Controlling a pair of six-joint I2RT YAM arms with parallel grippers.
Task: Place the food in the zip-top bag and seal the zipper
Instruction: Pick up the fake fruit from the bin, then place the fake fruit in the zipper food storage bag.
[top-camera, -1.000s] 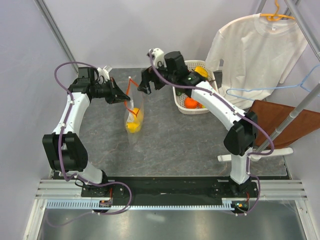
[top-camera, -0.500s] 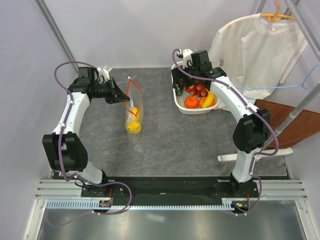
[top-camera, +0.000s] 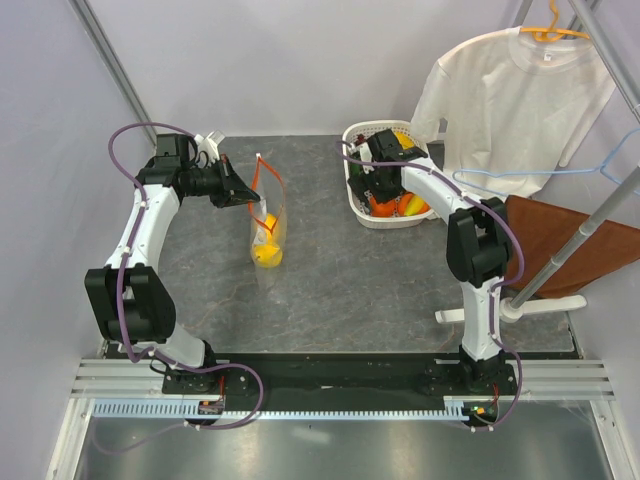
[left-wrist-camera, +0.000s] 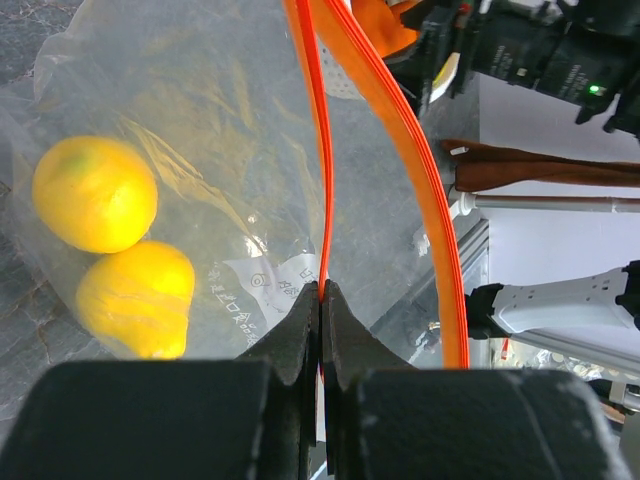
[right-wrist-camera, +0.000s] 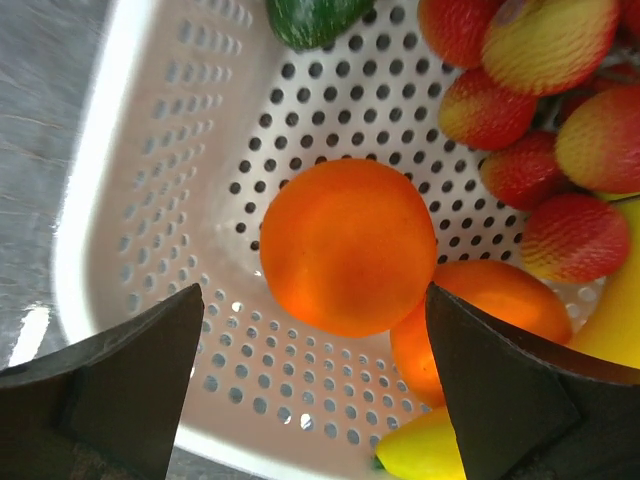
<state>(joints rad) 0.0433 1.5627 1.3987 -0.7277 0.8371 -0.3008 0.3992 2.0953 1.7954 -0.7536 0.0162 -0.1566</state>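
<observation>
The clear zip-top bag (top-camera: 268, 228) stands mid-table with two yellow round fruits (top-camera: 266, 250) inside; they also show in the left wrist view (left-wrist-camera: 95, 193). My left gripper (top-camera: 246, 199) is shut on one side of the orange-red zipper (left-wrist-camera: 322, 150) and holds the mouth open; the other zipper side (left-wrist-camera: 420, 170) curves apart. My right gripper (top-camera: 372, 186) is open above the white basket (top-camera: 362, 132). In the right wrist view its fingers (right-wrist-camera: 130, 370) straddle an orange round fruit (right-wrist-camera: 348, 245), apart from it. A second orange fruit (right-wrist-camera: 480, 320), red-yellow fruits (right-wrist-camera: 570, 235) and a yellow piece (right-wrist-camera: 440, 450) lie beside it.
A green toy (right-wrist-camera: 310, 18) lies at the basket's left side. A white T-shirt (top-camera: 515, 100) on a hanger, a blue hanger (top-camera: 560, 175) and a brown cloth (top-camera: 570, 240) stand at the right. A metal stand (top-camera: 520, 305) rests near the right arm.
My right arm has swung from beside the bag over to the basket and lowered its open gripper over the orange fruit. The left gripper and the bag have stayed put.
</observation>
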